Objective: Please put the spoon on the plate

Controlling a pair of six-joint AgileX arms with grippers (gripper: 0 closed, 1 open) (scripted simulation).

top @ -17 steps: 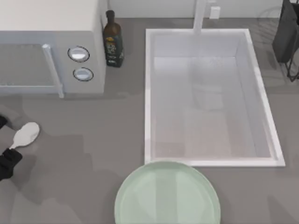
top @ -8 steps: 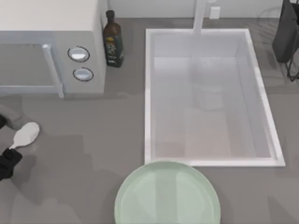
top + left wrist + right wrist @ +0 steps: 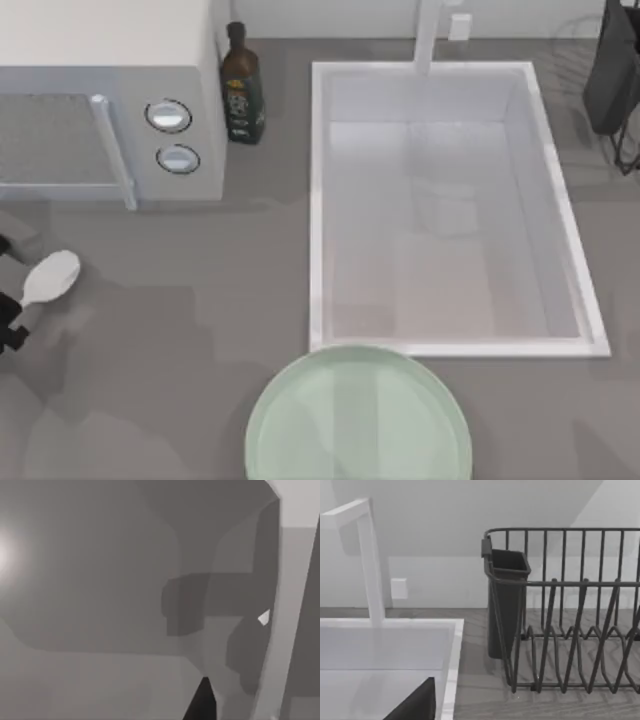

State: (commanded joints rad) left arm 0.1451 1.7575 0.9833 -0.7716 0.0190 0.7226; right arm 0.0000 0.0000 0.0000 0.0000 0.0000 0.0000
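Note:
The small white spoon [image 3: 50, 278] is at the far left of the counter, its bowl pointing toward the microwave. Its thin handle runs down-left into my left gripper [image 3: 10, 318], whose black fingers sit at the picture's left edge and hold the handle. A soft shadow lies on the counter just beside the spoon. The pale mint-green plate [image 3: 358, 420] lies flat at the front middle of the counter, well to the right of the spoon. A white tip of the spoon [image 3: 263, 617] shows in the left wrist view. A dark part of my right gripper [image 3: 415, 705] shows over the sink corner.
A microwave [image 3: 110, 60] stands at the back left, a dark bottle [image 3: 241, 85] beside it. A white sink [image 3: 316, 200] with a faucet [image 3: 428, 35] takes the middle right. A black dish rack [image 3: 570, 620] stands at the back right.
The spoon has shifted a little up and to the left together with my left gripper, and a shadow now shows under it. The plate has not moved.

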